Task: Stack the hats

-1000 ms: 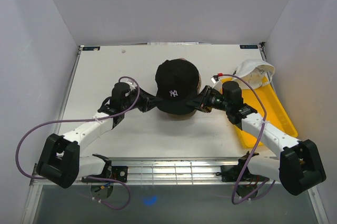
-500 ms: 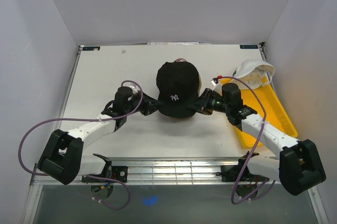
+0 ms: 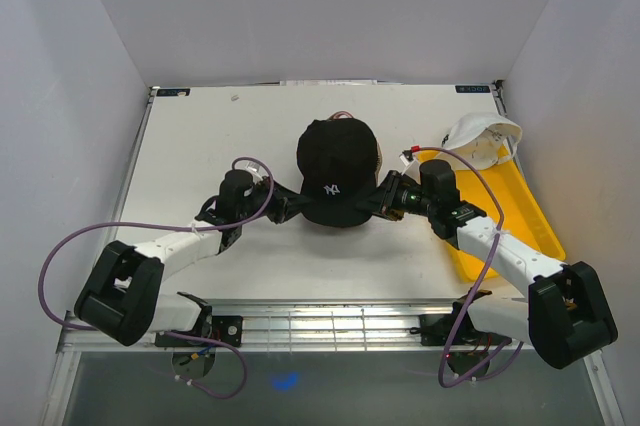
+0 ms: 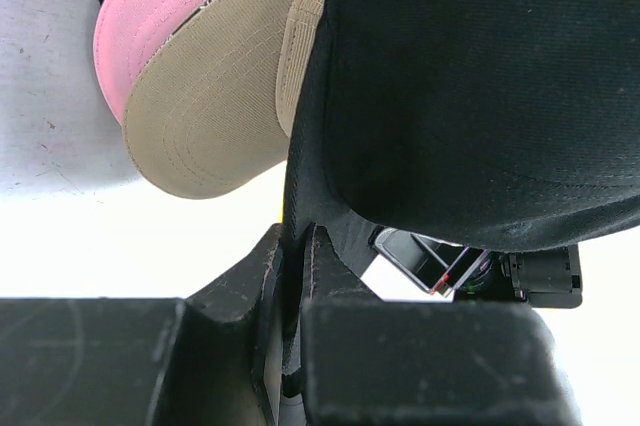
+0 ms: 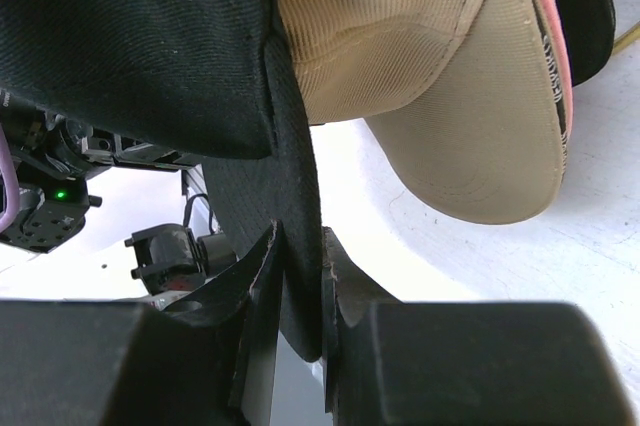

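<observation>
Left gripper [image 4: 296,246] and right gripper [image 5: 298,246] are each pinching a side edge of the black NY cap [image 3: 335,161], holding it between them over the tan cap [image 5: 400,26] and pink cap [image 4: 170,6]. White cap [image 3: 480,141] is lying beyond the right gripper, on the yellow tray [image 3: 520,216].

My white left arm [image 3: 165,246] and white right arm [image 3: 505,251] reach inward and low (almost mirrored). My black two-finger left gripper [image 3: 284,208] and right gripper [image 3: 378,200] each pinch the rim of the black fabric cap [image 3: 335,161].
</observation>
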Robot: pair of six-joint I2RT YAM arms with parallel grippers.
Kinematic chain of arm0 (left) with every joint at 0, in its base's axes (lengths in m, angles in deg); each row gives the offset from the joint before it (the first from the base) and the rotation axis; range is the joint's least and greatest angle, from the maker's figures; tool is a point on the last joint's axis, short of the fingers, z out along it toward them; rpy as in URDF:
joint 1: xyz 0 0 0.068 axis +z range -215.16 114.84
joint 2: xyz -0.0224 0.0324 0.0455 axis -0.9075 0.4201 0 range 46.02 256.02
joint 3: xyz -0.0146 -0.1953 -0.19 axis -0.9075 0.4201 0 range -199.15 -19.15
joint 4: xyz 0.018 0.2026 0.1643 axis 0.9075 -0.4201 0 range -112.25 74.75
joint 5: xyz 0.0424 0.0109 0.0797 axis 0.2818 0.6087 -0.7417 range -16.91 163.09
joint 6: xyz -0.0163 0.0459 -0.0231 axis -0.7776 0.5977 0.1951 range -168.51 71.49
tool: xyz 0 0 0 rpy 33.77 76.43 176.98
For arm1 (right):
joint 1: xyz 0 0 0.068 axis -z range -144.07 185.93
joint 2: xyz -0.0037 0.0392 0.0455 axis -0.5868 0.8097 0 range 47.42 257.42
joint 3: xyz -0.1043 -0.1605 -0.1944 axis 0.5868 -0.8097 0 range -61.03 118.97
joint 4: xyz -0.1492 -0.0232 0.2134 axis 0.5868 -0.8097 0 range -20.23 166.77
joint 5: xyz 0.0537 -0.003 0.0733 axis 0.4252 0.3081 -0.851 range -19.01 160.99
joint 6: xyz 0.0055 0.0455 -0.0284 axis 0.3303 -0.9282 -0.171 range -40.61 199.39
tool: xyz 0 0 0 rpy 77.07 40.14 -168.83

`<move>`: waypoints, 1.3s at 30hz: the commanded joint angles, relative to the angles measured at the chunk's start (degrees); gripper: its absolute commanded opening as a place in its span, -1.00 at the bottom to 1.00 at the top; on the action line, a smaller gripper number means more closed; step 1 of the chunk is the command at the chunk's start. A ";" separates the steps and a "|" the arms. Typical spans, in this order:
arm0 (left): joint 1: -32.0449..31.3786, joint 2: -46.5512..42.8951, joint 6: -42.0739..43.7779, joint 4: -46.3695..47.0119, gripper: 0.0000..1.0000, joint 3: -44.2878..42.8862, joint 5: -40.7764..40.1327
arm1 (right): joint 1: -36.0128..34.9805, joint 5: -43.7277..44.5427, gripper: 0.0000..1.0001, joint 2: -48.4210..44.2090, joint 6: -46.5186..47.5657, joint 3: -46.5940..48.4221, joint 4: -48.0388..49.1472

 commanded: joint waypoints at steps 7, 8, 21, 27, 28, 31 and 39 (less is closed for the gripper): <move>1.39 1.81 3.92 -9.18 -0.98 3.83 -5.64 | 2.32 10.45 -0.84 1.33 8.67 -3.26 -10.71; 1.39 1.90 4.10 -9.17 -0.94 3.92 -5.73 | 2.40 10.54 -0.85 1.33 8.84 -3.26 -10.63; 1.39 2.16 4.62 -8.82 -0.70 5.50 -6.26 | 2.40 13.27 -0.84 0.98 10.16 -3.00 -12.56; 1.30 2.52 4.98 -8.82 -0.67 5.85 -6.26 | 2.49 14.49 -0.85 1.33 10.86 -3.26 -13.00; 1.21 2.60 5.06 -8.82 -0.67 5.94 -6.34 | 2.49 15.19 -0.84 1.51 10.95 -3.26 -13.18; 0.60 3.31 5.41 -8.91 -0.64 5.94 -6.69 | 2.49 15.90 -0.84 1.77 11.30 -3.26 -13.44; -1.25 5.42 5.77 -8.65 -0.25 6.38 -8.45 | 2.49 16.17 -0.85 2.74 11.92 -3.26 -13.53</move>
